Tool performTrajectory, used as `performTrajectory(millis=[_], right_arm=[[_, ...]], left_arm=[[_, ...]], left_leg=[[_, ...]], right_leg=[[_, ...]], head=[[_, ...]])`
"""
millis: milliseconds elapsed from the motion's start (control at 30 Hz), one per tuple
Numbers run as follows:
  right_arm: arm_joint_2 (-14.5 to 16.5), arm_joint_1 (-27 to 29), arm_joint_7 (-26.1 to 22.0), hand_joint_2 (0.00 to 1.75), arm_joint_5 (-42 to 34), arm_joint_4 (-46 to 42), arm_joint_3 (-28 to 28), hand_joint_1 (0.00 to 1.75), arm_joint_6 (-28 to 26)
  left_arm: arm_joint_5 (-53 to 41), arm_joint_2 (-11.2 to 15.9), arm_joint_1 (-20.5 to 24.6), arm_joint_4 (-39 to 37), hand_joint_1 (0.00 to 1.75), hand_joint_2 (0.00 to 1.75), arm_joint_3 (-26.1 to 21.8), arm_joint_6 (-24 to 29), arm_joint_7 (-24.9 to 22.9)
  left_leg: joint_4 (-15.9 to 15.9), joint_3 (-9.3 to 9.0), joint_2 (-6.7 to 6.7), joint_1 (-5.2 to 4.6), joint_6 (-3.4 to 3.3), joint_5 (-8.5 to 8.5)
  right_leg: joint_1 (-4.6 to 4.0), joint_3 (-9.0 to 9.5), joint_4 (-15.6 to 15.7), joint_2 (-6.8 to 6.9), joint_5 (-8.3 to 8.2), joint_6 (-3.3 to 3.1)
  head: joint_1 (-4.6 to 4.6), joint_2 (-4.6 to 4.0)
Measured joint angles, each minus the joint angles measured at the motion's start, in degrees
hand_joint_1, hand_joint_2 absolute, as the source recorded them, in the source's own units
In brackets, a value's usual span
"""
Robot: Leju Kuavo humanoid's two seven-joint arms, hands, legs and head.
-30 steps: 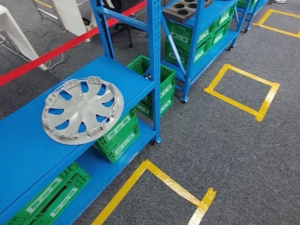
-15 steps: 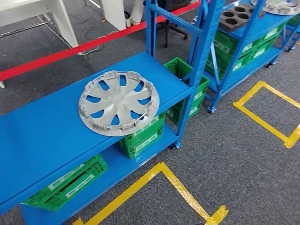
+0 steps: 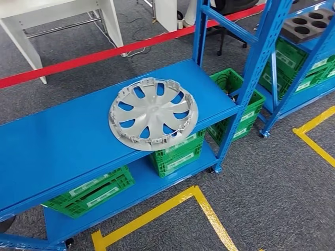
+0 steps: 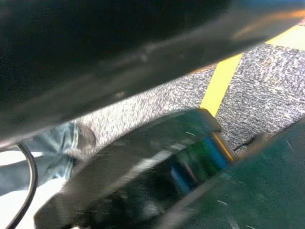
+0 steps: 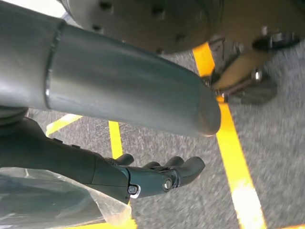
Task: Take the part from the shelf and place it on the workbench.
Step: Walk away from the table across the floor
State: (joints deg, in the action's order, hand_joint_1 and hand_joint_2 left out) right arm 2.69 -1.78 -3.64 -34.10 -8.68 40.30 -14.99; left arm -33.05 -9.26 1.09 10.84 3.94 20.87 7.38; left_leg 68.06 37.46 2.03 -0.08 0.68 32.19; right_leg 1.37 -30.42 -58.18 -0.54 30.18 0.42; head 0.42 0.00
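- Lying flat on the blue shelf [image 3: 59,141], the silver wheel cover [image 3: 153,113] overhung the front edge, above a green crate [image 3: 179,154].
- Right hand [image 5: 158,176] hung over the floor, fingers extended, holding nothing.
- Left hand's state could not be told.

hubcap [image 3: 153,113] flat on blue shelf [image 3: 59,141]

One silver hubcap [image 3: 153,113] lies on the blue shelf [image 3: 59,141]. Stacks of green crates: two [image 3: 91,191] [image 3: 178,152] on the lower shelf, more [image 3: 237,107] past the right upright.
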Motion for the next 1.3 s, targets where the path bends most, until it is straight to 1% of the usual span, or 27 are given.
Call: performTrajectory(millis=[33,67,100,133,167,200,233,267,300,333,367,400,467,500,533,567,667,733,900,1033,1167,1233,1300], right_arm=[[0.0,0.1,0.0,0.00,0.0,0.0,0.0,0.00,0.0],[0.0,0.1,0.0,0.00,0.0,0.0,0.0,0.00,0.0],[0.0,0.1,0.0,0.00,0.0,0.0,0.0,0.00,0.0],[0.0,0.0,0.0,0.00,0.0,0.0,0.0,0.00,0.0],[0.0,0.0,-0.1,0.00,0.0,0.0,0.0,0.00,0.0],[0.0,-0.1,-0.1,0.00,0.0,0.0,0.0,0.00,0.0],[0.0,-0.1,-0.1,0.00,0.0,0.0,0.0,0.00,0.0],[0.0,-0.2,-0.1,0.00,0.0,0.0,0.0,0.00,0.0],[0.0,-0.2,-0.1,0.00,-0.1,0.0,0.0,0.00,0.0],[0.0,-0.2,-0.2,0.00,-0.1,0.0,0.0,0.00,0.0],[0.0,-0.3,-0.2,0.00,-0.1,0.0,0.0,0.00,0.0],[0.0,-0.4,-0.2,0.00,-0.2,0.0,0.0,0.00,0.0],[0.0,-0.6,-0.3,0.00,-0.5,0.0,0.0,0.00,0.1],[0.0,-0.7,-0.2,0.00,-0.7,0.0,0.0,0.00,0.2],[0.0,-0.9,-0.2,0.00,-0.8,0.0,0.0,0.00,0.3],[0.0,-1.0,-0.2,0.00,-0.8,0.0,0.0,0.00,0.3],[0.0,-0.8,-0.1,0.00,-0.8,0.0,0.0,0.00,0.4],[0.0,-0.6,-0.1,0.00,-0.8,0.0,0.0,0.00,0.4],[0.0,-0.5,-0.1,0.00,-0.8,0.0,-0.1,0.00,0.4],[0.0,-0.4,0.5,0.00,-1.0,0.0,-0.1,0.00,0.6],[0.0,-0.4,1.6,1.75,-1.5,0.0,-0.1,0.00,0.7],[0.0,-0.4,1.9,1.75,-1.8,0.0,-0.1,0.00,0.7],[0.0,-0.4,2.1,0.87,-2.0,0.0,-0.1,0.00,0.7]], left_arm=[[0.0,0.0,0.0,0.0,0.00,0.00,0.0,0.0,0.0],[0.0,0.0,0.0,0.0,0.00,0.00,-0.1,0.0,0.0],[0.0,0.0,-0.1,0.0,0.00,0.00,-0.1,0.0,0.0],[0.0,0.0,-0.1,0.0,0.00,0.00,-0.1,0.0,0.0],[0.0,0.1,-0.2,0.0,0.00,0.00,-0.1,0.0,0.0],[0.0,0.1,-0.2,0.0,0.00,0.00,-0.2,0.0,0.0],[0.0,0.1,-0.2,0.0,0.00,0.00,-0.2,0.0,0.0],[0.0,0.1,-0.1,0.0,0.00,0.00,-0.2,0.0,0.0],[0.0,0.2,0.0,0.0,0.00,0.00,-0.2,0.0,0.1],[0.0,0.2,-0.1,0.0,0.00,0.00,-0.2,0.0,0.1],[0.0,0.2,-0.2,0.0,0.00,0.00,-0.3,0.0,0.1],[0.0,0.2,-0.3,0.0,0.00,0.00,-0.3,0.0,0.1],[0.0,0.1,-0.5,0.0,0.00,0.00,-0.5,0.1,0.0],[0.0,0.0,-0.5,0.0,0.00,0.00,-0.6,0.1,0.0],[0.0,0.0,-0.5,0.0,0.00,0.00,-0.7,0.1,0.0],[0.0,0.0,-0.5,0.0,0.00,0.00,-0.7,0.1,0.0],[0.0,0.0,-0.5,0.0,0.00,0.00,-0.8,0.1,0.0],[0.0,0.0,-0.5,0.0,0.00,0.00,-0.8,0.1,0.0],[0.0,0.0,-0.4,0.0,0.00,0.00,-0.9,0.1,0.0],[0.2,0.1,-0.4,0.0,0.00,0.00,-1.0,-0.2,-0.4],[0.7,0.1,-0.4,0.0,0.00,1.75,-1.1,-0.8,-0.9],[0.8,0.1,-0.4,0.0,0.00,1.75,-1.1,-0.9,-1.2],[0.8,0.1,-0.4,0.0,0.00,0.87,-1.2,-1.1,-1.2]], left_leg=[[3.7,1.80,-0.82,0.09,0.17,1.53],[6.3,3.01,-1.21,0.17,0.25,2.19],[6.9,3.30,-1.38,0.22,0.24,1.75],[5.3,2.50,-1.55,0.22,0.11,0.27],[1.9,0.75,-2.03,0.13,-0.20,-1.87],[-2.0,-1.23,-3.22,-0.12,-0.68,-3.56],[-5.4,-2.98,-4.46,-0.48,-1.19,-4.61],[-7.6,-4.03,-5.50,-0.81,-1.64,-4.97],[-8.4,-4.37,-6.05,-1.08,-1.95,-4.71],[-8.8,-4.38,-5.74,-1.20,-2.13,-4.62],[-9.1,-4.51,-5.25,-1.00,-2.31,-4.79],[-9.5,-4.83,-4.88,-0.89,-2.21,-4.99],[-10.3,-5.54,-4.38,-0.59,-1.96,-5.28],[-10.3,-5.69,-4.27,-0.66,-1.75,-5.20],[-10.3,-5.72,-4.15,-0.64,-1.81,-5.08],[-10.3,-5.74,-4.09,-0.66,-1.88,-4.97],[-10.2,-5.74,-4.11,-0.81,-2.08,-4.82],[-10.2,-5.74,-4.12,-0.87,-2.15,-4.77],[-10.1,-5.76,-4.13,-0.88,-2.18,-4.76],[-10.1,-5.80,-4.13,-0.82,-2.19,-4.77],[-10.2,-5.82,-4.13,-0.69,-2.18,-4.78],[-10.2,-5.83,-4.13,-0.65,-2.17,-4.78],[-10.2,-5.83,-4.13,-0.64,-2.17,-4.78]], right_leg=[[-0.10,0.06,0.0,0.95,0.12,-0.15],[-0.18,0.15,0.0,1.85,0.25,-0.21],[-0.22,0.27,0.0,2.65,0.39,-0.22],[-0.27,0.46,0.0,3.35,0.54,-0.18],[-0.32,0.73,0.0,3.99,0.72,-0.09],[-0.37,0.94,0.0,4.54,0.92,0.06],[-0.49,1.18,0.0,5.06,1.16,0.32],[-0.59,1.34,0.0,5.58,1.34,0.62],[-0.67,1.44,0.1,6.12,1.46,0.92],[-0.76,1.65,0.2,6.64,1.50,1.23],[-0.75,1.74,0.4,6.96,1.58,1.47],[-0.79,1.93,0.8,6.83,1.30,1.39],[-0.94,2.45,1.6,6.04,1.26,0.07],[-1.02,2.77,2.0,5.66,1.13,-0.58],[-1.03,3.00,2.2,5.57,1.35,-0.87],[-0.98,3.12,2.3,5.51,1.32,-0.60],[-0.76,3.25,2.6,5.37,1.19,0.71],[-0.68,3.28,2.7,5.32,1.18,1.19],[-0.68,3.28,2.7,5.30,1.16,1.43],[-0.71,3.29,2.7,5.31,1.17,1.45],[-0.81,3.31,2.7,5.31,1.19,1.47],[-0.84,3.32,2.7,5.31,1.21,1.48],[-0.85,3.33,2.7,5.31,1.23,1.47]], head=[[-0.11,0.00],[-0.11,0.00],[-0.12,0.00],[-0.13,0.00],[-0.13,0.00],[-0.12,0.00],[-0.14,0.00],[-0.13,0.00],[-0.12,0.00],[-0.13,0.00],[-0.12,0.01],[0.00,0.01],[0.36,0.02],[0.59,0.01],[0.67,0.02],[0.69,0.01],[0.68,0.00],[0.67,0.00],[0.67,0.00],[0.65,0.00],[0.65,0.00],[0.65,0.00],[0.65,0.00]])
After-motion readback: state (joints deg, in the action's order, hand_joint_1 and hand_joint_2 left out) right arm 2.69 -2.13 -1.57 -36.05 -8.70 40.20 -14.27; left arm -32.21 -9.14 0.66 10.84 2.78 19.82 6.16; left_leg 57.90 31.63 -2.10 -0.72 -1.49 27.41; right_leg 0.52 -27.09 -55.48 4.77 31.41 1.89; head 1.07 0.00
